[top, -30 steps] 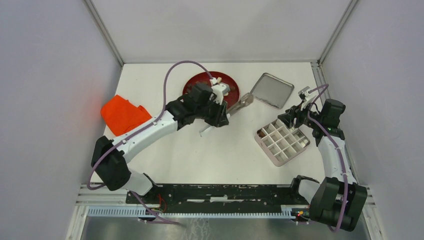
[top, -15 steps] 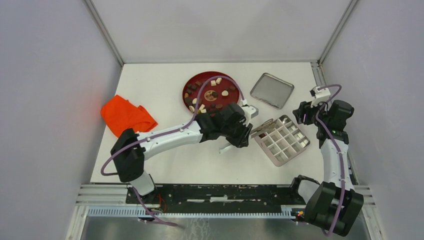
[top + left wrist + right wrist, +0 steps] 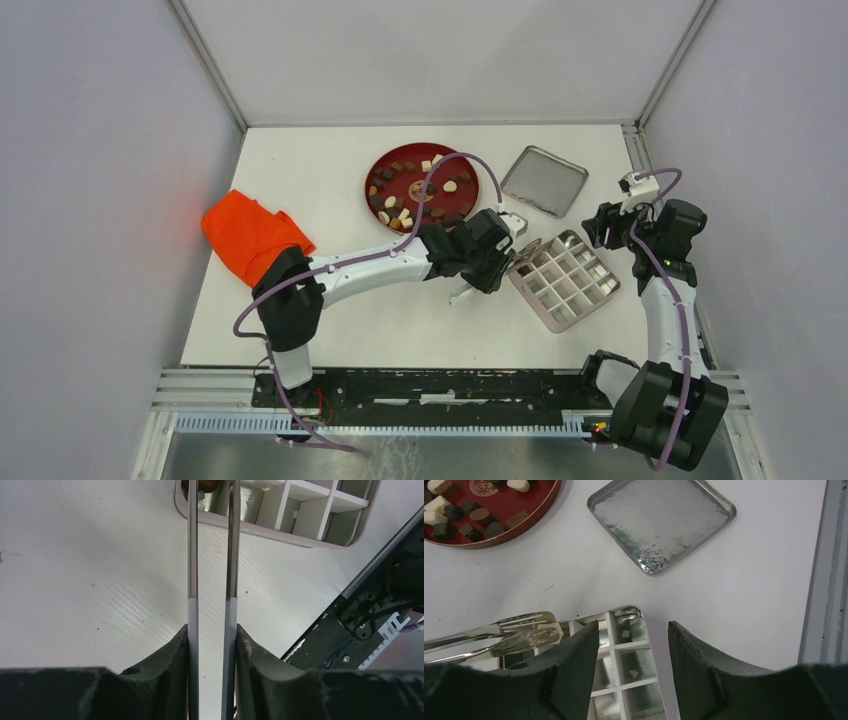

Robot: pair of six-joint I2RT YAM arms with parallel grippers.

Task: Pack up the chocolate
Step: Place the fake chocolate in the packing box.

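Observation:
Several small dark, brown and cream chocolates lie on the red plate; some show in the right wrist view. My left gripper is shut on metal tweezers, whose tips reach over the left corner of the divided tin box. In the left wrist view the gripper clamps the two tweezer arms, and a cream piece sits between the tips at the box. My right gripper is open and empty above the box's far corner, beside the tweezers.
A square metal lid lies behind the box, also in the right wrist view. An orange cloth lies at the table's left. A metal rail runs along the right edge.
My left arm has swung right from the red plate to the box, carrying the tweezers. My right gripper has drawn back from over the box toward the right and is now still.

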